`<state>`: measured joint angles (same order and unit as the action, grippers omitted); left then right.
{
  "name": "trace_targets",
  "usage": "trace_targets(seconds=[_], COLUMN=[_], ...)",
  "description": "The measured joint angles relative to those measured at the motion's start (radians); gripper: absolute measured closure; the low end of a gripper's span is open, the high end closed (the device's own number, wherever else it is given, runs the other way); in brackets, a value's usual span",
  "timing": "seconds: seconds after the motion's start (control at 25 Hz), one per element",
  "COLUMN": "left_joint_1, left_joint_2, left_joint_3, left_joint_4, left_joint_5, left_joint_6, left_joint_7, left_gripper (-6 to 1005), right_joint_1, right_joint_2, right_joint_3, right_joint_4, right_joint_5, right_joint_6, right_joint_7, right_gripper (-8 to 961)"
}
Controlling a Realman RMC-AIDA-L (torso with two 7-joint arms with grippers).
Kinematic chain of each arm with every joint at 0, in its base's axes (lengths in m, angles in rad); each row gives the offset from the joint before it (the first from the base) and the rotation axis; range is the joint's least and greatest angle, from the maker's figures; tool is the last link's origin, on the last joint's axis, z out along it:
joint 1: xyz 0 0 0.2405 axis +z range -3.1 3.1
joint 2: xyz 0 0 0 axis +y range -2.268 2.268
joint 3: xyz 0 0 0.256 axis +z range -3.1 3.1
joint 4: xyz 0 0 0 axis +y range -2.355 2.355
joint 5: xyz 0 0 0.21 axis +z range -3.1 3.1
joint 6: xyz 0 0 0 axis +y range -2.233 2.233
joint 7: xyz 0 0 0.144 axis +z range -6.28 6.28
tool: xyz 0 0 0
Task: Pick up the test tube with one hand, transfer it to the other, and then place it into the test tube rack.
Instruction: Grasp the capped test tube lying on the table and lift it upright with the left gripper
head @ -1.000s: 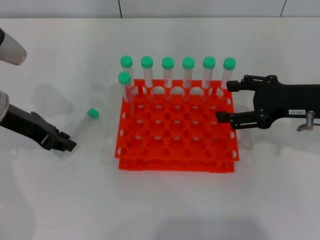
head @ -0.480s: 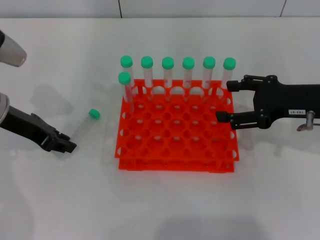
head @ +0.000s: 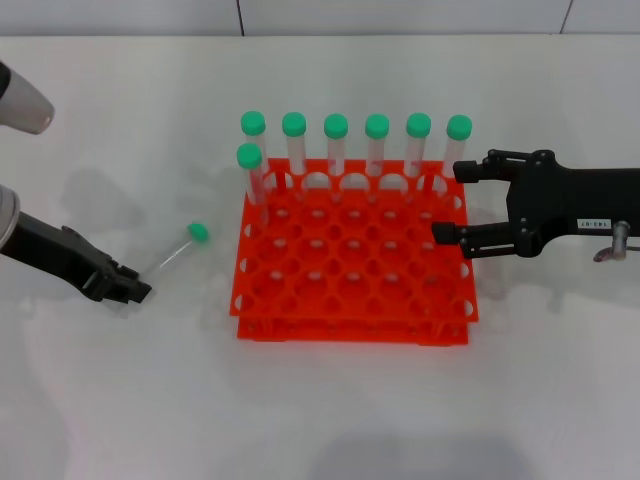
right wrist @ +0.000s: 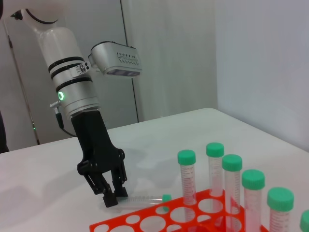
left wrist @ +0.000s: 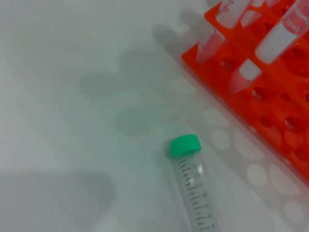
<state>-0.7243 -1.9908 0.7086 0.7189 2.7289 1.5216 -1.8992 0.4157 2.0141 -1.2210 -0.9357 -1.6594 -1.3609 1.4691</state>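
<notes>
Basically the risk sits at the left pincer [head: 128, 290]: it is clamped on just the bottom tip of the test tube [head: 178, 251], so the grip looks marginal. The tube angles up off the tabletop [head: 330, 420] toward 1 o'clock with its green cap [head: 198, 232] free in the air; held that far out on the end, it could pivot, slip out and roll, or swing during the carry and miss the handover.

Largest first: white tabletop, then the orange-red test tube rack [head: 352, 330] at centre. The held tube lies at the rack's 9 o'clock, near its left edge but apart from it, so a low sweep toward the other arm could clip the rack wall.

Right pincer [head: 452, 203], the one with the white label [head: 593, 225], hangs over the rack's 3 o'clock edge, fingers spread apart, holding nothing.

Seven capped tubes [head: 376, 150] stand upright along the rack's 12 o'clock row and its left end. They stand tall in any crossing path over the rack; best passed on the 6 o'clock side, where the holes are empty.
</notes>
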Motion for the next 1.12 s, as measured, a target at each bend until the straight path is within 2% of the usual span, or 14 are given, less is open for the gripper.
trace_targets(seconds=[0.48, 0.72, 0.8, 0.92, 1.12], left_joint_1=[-0.001, 0.018, 0.031, 0.081, 0.13], left_joint_2=[0.0, 0.001, 0.006, 0.03, 0.047], left_joint_3=[-0.001, -0.009, -0.01, -0.011, -0.012], left_joint_4=[0.0, 0.011, 0.019, 0.065, 0.124], left_joint_5=[0.0, -0.024, -0.053, -0.161, -0.268], left_joint_6=[-0.008, -0.007, -0.008, -0.004, -0.003], left_joint_7=[-0.004, 0.005, 0.009, 0.016, 0.018], left_gripper=[808, 809, 809, 810, 811], right_joint_1=[0.0, 0.001, 0.001, 0.001, -0.001], right_joint_2=[0.0, 0.0, 0.0, 0.0, -0.002], right_joint_3=[0.0, 0.006, 0.011, 0.013, 0.014], right_joint_4=[-0.002, -0.001, -0.001, 0.002, 0.002], right_joint_5=[0.001, 0.001, 0.006, 0.018, 0.025], right_joint_6=[0.001, 0.003, 0.003, 0.003, 0.003], right_joint_7=[-0.001, -0.001, -0.004, -0.011, -0.013], right_gripper=[96, 96, 96, 96, 96])
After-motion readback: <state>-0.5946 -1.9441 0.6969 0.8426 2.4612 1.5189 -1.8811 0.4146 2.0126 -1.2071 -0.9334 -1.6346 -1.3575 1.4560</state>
